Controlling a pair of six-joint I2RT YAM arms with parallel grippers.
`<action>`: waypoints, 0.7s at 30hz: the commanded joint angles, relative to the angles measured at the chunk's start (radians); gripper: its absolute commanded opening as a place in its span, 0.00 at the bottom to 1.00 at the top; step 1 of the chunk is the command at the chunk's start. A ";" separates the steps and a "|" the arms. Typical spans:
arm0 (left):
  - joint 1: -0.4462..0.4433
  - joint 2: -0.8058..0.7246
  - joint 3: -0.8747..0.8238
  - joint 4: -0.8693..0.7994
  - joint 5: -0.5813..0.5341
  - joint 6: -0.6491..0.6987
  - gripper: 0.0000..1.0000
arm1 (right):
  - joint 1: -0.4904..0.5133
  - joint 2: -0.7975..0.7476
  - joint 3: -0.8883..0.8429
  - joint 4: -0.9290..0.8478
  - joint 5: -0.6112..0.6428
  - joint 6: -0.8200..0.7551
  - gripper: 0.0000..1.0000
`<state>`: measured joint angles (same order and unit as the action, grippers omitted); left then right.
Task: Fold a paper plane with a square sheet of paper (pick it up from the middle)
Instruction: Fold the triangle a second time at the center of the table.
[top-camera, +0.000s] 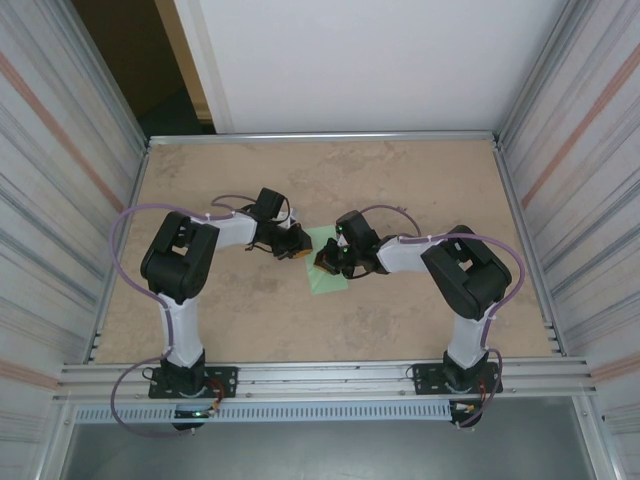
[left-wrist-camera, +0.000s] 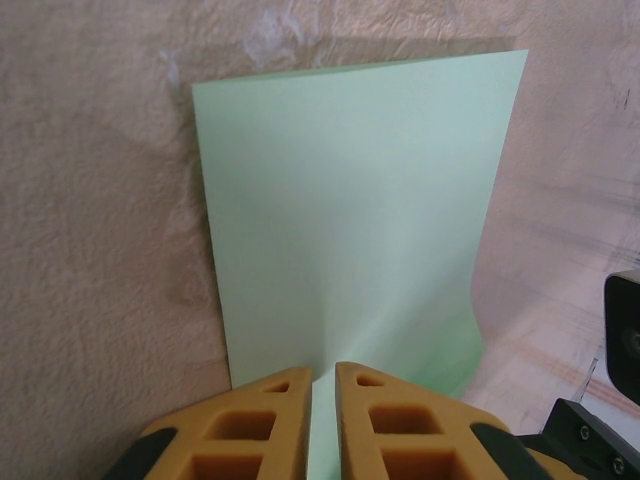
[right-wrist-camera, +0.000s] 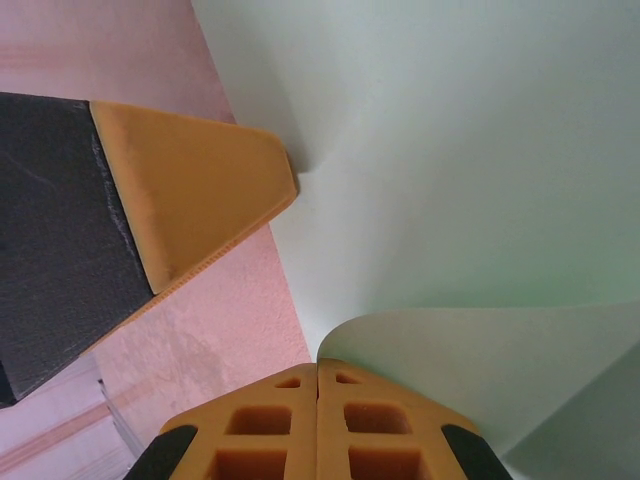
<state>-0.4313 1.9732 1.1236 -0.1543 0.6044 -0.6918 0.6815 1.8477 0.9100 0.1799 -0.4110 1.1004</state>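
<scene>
The square sheet of paper (top-camera: 327, 282) lies pale green at the table's middle, between both grippers. My left gripper (top-camera: 298, 245) has come in from the left. In the left wrist view its jaws (left-wrist-camera: 323, 368) are nearly closed on the sheet's near edge (left-wrist-camera: 350, 200), and a soft ridge runs up from the narrow gap. My right gripper (top-camera: 328, 262) is over the sheet's right part. Its jaws (right-wrist-camera: 318, 362) are pressed together on a flap of the paper (right-wrist-camera: 480, 350) that curls up over the flat part (right-wrist-camera: 480, 150). The left gripper's finger (right-wrist-camera: 200, 180) touches the sheet's edge.
The tan table (top-camera: 420, 190) is walled by corrugated metal on the left (top-camera: 60, 200) and right (top-camera: 580, 200), with a white panel behind. A metal rail (top-camera: 320, 378) carrying both arm bases runs along the near edge.
</scene>
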 joint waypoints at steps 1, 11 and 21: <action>0.000 0.030 -0.005 -0.054 -0.035 0.020 0.15 | 0.007 0.023 0.009 0.012 0.018 0.024 0.00; 0.001 0.032 -0.009 -0.053 -0.035 0.021 0.15 | 0.007 0.033 0.012 0.005 0.027 0.029 0.00; 0.000 0.033 -0.013 -0.053 -0.035 0.021 0.15 | 0.005 0.039 0.013 0.003 0.032 0.027 0.00</action>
<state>-0.4313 1.9732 1.1236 -0.1547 0.6044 -0.6918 0.6815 1.8660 0.9100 0.1905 -0.4042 1.1160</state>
